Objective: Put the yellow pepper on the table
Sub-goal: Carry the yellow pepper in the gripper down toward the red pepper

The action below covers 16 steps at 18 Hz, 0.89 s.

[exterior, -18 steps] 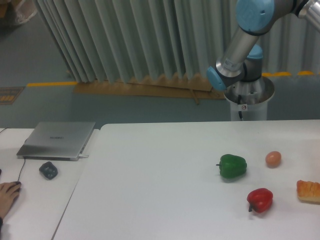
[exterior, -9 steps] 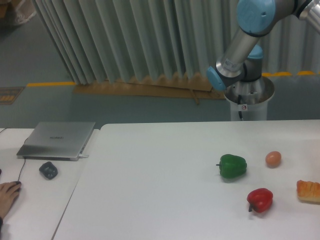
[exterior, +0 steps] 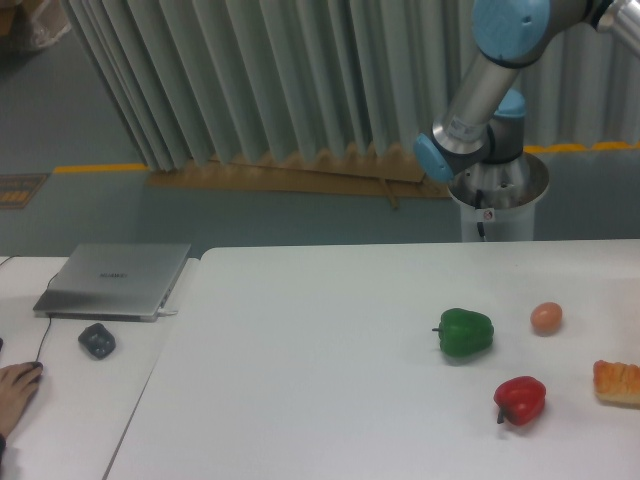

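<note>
Neither fingers nor yellow pepper are in view, so their grip cannot be told; lower gently onto bare table (exterior: 300, 350).

The table (exterior: 300, 380) bears a green pepper (exterior: 465, 333), red pepper (exterior: 520, 399), egg (exterior: 546, 318) and bread (exterior: 617, 381).

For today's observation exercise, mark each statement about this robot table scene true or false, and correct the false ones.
1. A green pepper lies on the table. True.
2. The red pepper sits farther from the camera than the green one. False: it is nearer.
3. A yellow pepper rests beside the egg. False: no yellow pepper is in view.
4. The laptop on the side desk is closed. True.
5. The gripper is visible above the peppers. False: only upper arm joints show.
</note>
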{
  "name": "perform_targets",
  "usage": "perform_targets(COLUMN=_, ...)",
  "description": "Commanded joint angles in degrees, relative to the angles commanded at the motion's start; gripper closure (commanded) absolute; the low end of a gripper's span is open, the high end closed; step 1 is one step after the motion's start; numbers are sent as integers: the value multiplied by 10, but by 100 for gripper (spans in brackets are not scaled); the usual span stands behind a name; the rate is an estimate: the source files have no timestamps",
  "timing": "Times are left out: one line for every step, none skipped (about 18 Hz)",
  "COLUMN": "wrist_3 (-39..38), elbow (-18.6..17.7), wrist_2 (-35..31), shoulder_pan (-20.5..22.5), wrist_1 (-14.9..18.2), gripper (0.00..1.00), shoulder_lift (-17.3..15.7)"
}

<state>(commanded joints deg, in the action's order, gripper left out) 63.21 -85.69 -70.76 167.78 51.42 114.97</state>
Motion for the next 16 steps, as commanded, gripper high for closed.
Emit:
perform_targets(wrist_3=-17, elbow=-1, wrist_2=6, shoulder_pan=-2, wrist_1=1, gripper=58, shoulder_lift=-9)
perform_targets(wrist_3=-39, elbow=-1, wrist_2=10, shoulder_pan=-5, wrist_1=2, gripper=58, shoulder_lift=-20)
perform_targets(wrist_3=-68, elbow=-3, wrist_2=11, shoulder_pan=-12, wrist_1=2, gripper=58, shoulder_lift=-32)
perform_targets(wrist_3=-97, elbow=-10, wrist_2=14, shoulder_pan=-19, wrist_1=2, gripper=58, shoulder_lift=-45)
perform_targets(wrist_3=-131, elbow=-17, wrist_2=19, shoulder_pan=-32, wrist_1=2, gripper=58, shoulder_lift=-65)
perform_targets(wrist_3=-149, elbow=-20, wrist_2=18, shoulder_pan=-45, wrist_1=3, gripper=58, shoulder_lift=-75)
perform_targets(wrist_3=-161, elbow=-24, wrist_2=14, shoulder_pan=-59, wrist_1=4, gripper=58, shoulder_lift=-85)
perform_targets(wrist_3=-170, elbow=-35, wrist_2=8, shoulder_pan=-84, wrist_1=10, gripper=58, shoulder_lift=-106)
perform_targets(wrist_3=-180, elbow=-53, wrist_2=-19, shoulder_pan=-114, wrist_1=12, gripper=58, shoulder_lift=-120)
perform_targets(wrist_3=-191, elbow=-64, wrist_2=-50, shoulder_pan=-143, wrist_1=12, gripper=58, shoulder_lift=-127)
perform_targets(wrist_3=-200, elbow=-65, wrist_2=-87, shoulder_pan=-177, wrist_1=13, gripper=58, shoulder_lift=-126)
perform_targets(wrist_3=-208, elbow=-68, wrist_2=-128, shoulder_pan=-210, wrist_1=14, gripper=58, shoulder_lift=-123)
perform_targets(wrist_3=-223, elbow=-69, wrist_2=-184, shoulder_pan=-246, wrist_1=16, gripper=58, shoulder_lift=-113)
perform_targets(wrist_3=-237, elbow=-68, wrist_2=-213, shoulder_pan=-270, wrist_1=16, gripper=58, shoulder_lift=-97)
perform_targets(wrist_3=-242, elbow=-68, wrist_2=-237, shoulder_pan=-293, wrist_1=15, gripper=58, shoulder_lift=-85)
perform_targets(wrist_3=-242, elbow=-67, wrist_2=-269, shoulder_pan=-315, wrist_1=15, gripper=58, shoulder_lift=-64)
